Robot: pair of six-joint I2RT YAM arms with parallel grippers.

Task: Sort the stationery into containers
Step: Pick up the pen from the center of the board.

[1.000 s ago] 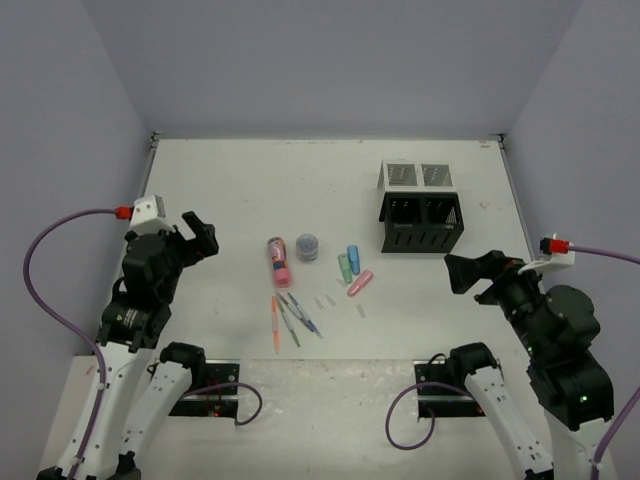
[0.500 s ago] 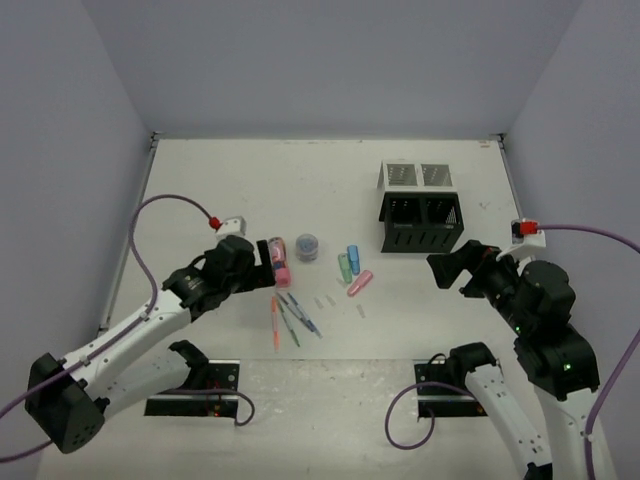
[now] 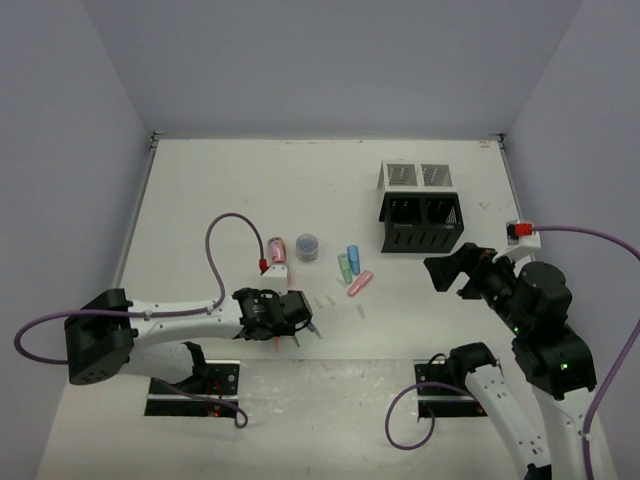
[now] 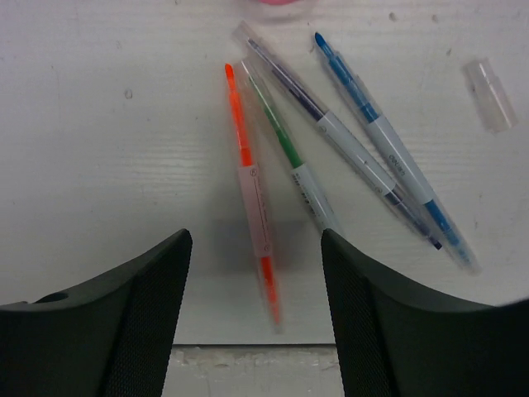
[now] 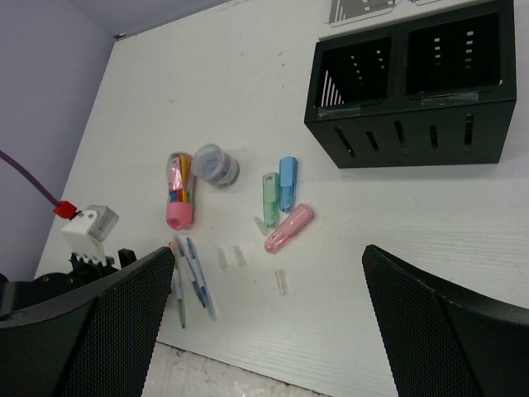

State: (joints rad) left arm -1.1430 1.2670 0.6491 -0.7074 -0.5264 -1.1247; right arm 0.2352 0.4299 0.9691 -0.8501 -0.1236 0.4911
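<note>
Left gripper [image 4: 254, 241] is spread wide over the orange pen [image 4: 252, 194], a finger on either side, both clear of it (near edge of the bench [image 3: 220, 190], left of middle). Green pen [image 4: 289, 157] and blue pen [image 4: 388, 157] lie just beside. Right gripper [image 5: 269, 252] is released and empty, by the right edge. Black box [image 5: 413, 91] sits toward the far right corner, with the white box [image 3: 415, 176] just behind it.

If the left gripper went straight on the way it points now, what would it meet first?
Most likely the orange pen. In the wrist view it lies between the open fingers of the left gripper, with the green pen close alongside. How far above the table the gripper is cannot be told.
</note>
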